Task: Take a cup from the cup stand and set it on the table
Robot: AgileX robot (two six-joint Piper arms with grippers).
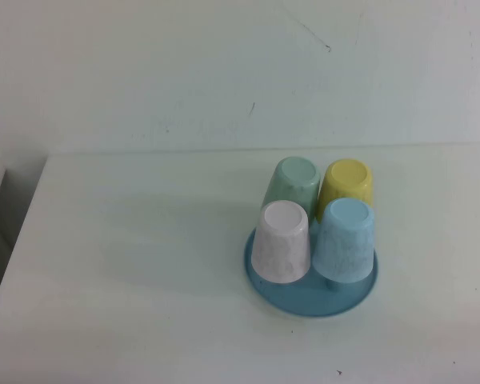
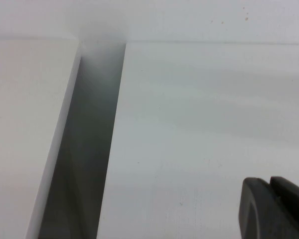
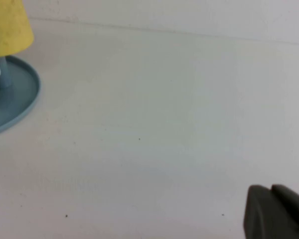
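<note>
Right tool [image 3: 276, 211]: over bare surface [image 1: 128, 240], closed and empty. Left tool [image 2: 274, 206]: near the left edge, likewise. Cup [image 1: 281, 242] inverted, axis upright, on cup stand [image 1: 310, 298], right of centre; right arm probably nearer.

Mint green cup [image 1: 293, 183], inverted, far left of the group. Yellow cup [image 1: 346, 186], inverted, far right, just beside the mint one. Light blue speckled cup [image 1: 345, 240], inverted, near right. White wall [image 1: 224, 72] beyond. Dark gap [image 2: 84, 149] at left, between white surfaces.
</note>
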